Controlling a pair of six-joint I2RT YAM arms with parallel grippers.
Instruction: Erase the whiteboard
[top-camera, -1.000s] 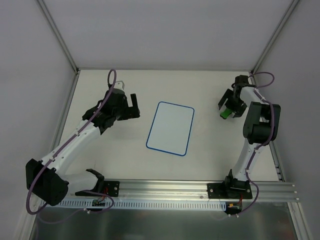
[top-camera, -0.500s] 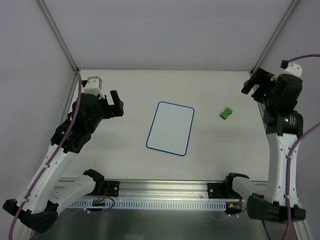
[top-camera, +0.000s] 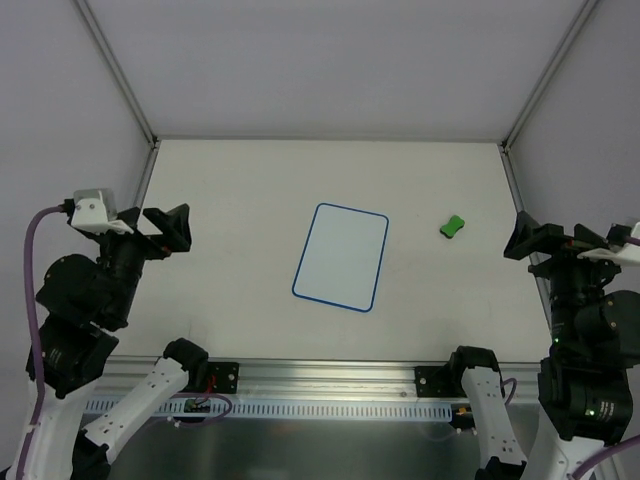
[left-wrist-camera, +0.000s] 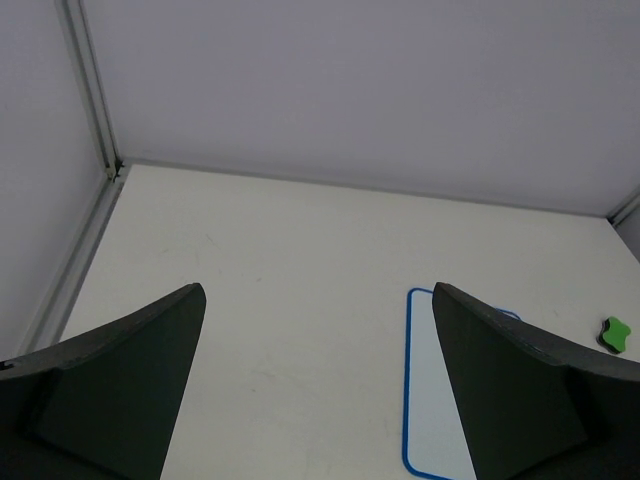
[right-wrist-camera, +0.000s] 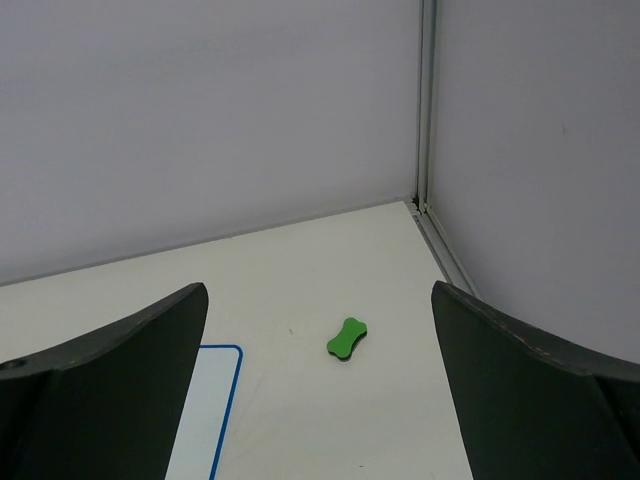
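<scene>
My left hand (top-camera: 165, 230) hung wide open, empty, well left of the whiteboard (top-camera: 341, 258) — my right hand (top-camera: 536, 242) likewise, well right of it. It lay flat on the worktop (top-camera: 240, 180), seemingly blank.

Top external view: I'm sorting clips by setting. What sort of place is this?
Probably a robot lab test cell: a table enclosed by plain grey panels, two arms bolted to a rail, a whiteboard and green block laid out.

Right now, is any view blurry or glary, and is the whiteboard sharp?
Top view: even soft light, whiteboard sharp, no glare. Left wrist view: its own fingers dark, featureless. Right wrist view: green bone-shaped block crisp, barely any shadow.
</scene>
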